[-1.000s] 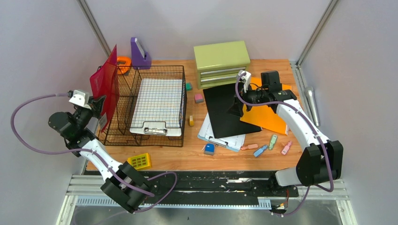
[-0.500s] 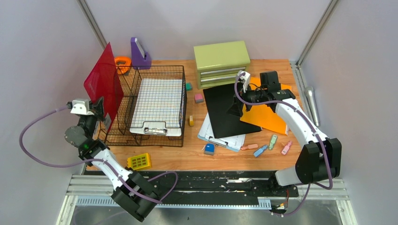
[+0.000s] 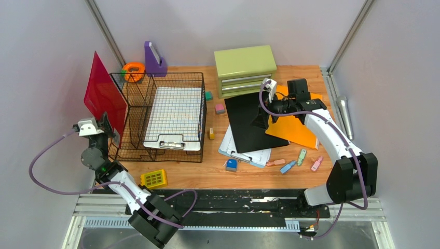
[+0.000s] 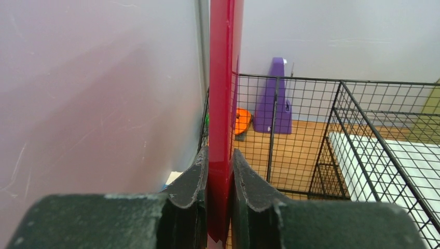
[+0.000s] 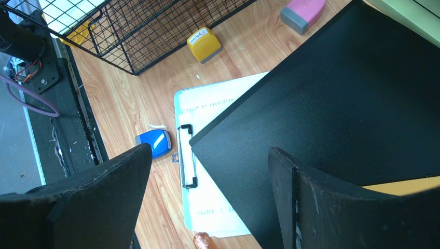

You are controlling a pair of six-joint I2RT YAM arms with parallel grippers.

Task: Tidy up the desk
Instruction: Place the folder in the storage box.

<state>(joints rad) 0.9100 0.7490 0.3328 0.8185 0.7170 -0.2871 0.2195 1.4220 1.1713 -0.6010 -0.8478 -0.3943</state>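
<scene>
Wire basket [image 3: 136,124] blocks left side; bare desk [image 3: 197,174] strip near front seemingly passable.

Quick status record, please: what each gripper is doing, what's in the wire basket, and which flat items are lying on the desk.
left gripper: shut on red sheet, held upright beside the left side of wire basket
right gripper: open, holding nothing, above black sheet
basket contents: clipboard with grid paper
flat items on desk: black sheet, orange sheet, second clipboard partly under the black sheet
</scene>
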